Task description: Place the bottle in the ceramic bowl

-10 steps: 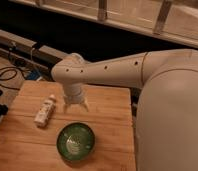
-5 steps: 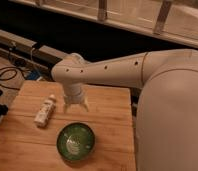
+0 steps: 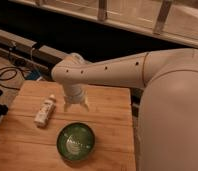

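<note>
White tool beside cream bottle, streaked green bowl

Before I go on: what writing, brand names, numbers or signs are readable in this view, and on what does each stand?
No text can be read anywhere.
Bottle: it has a pale label, but any print is too blurred to read.
Ceramic bowl: no writing shows.
Pincer, over the wooden table between the bottle and the bowl: no markings show.
</note>
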`<state>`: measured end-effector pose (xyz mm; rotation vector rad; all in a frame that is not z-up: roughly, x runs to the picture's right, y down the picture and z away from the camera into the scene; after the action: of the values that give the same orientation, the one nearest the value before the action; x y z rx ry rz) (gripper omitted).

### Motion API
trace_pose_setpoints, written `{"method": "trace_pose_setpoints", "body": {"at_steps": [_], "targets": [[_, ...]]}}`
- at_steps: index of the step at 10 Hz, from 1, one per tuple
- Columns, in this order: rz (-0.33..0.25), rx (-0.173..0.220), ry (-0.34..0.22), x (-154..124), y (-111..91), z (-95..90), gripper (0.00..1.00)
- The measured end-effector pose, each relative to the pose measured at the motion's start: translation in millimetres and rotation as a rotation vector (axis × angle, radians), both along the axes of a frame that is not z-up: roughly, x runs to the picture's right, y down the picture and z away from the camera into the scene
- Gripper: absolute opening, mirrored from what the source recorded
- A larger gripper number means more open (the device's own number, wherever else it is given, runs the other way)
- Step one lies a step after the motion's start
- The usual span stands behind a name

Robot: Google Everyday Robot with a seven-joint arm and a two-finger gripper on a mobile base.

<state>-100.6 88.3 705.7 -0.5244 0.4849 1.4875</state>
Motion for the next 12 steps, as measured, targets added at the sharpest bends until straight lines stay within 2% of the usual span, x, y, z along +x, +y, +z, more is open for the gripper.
{"method": "trace_pose_setpoints", "body": {"at_steps": [2,3,5,7,8,12], "targets": [[0.019,0.071,0.002,3,-28,15.0,0.65],[0.026,0.128,-0.004,3,-54,29.6,0.65],[0.025,0.191,-0.035,-19,-88,45.6,0.65],[0.019,0.252,-0.114,-65,-122,57.7,0.65],[0.018,0.260,-0.126,-72,-127,58.9,0.65],[0.021,0.260,-0.122,-69,-128,60.5,0.65]]}}
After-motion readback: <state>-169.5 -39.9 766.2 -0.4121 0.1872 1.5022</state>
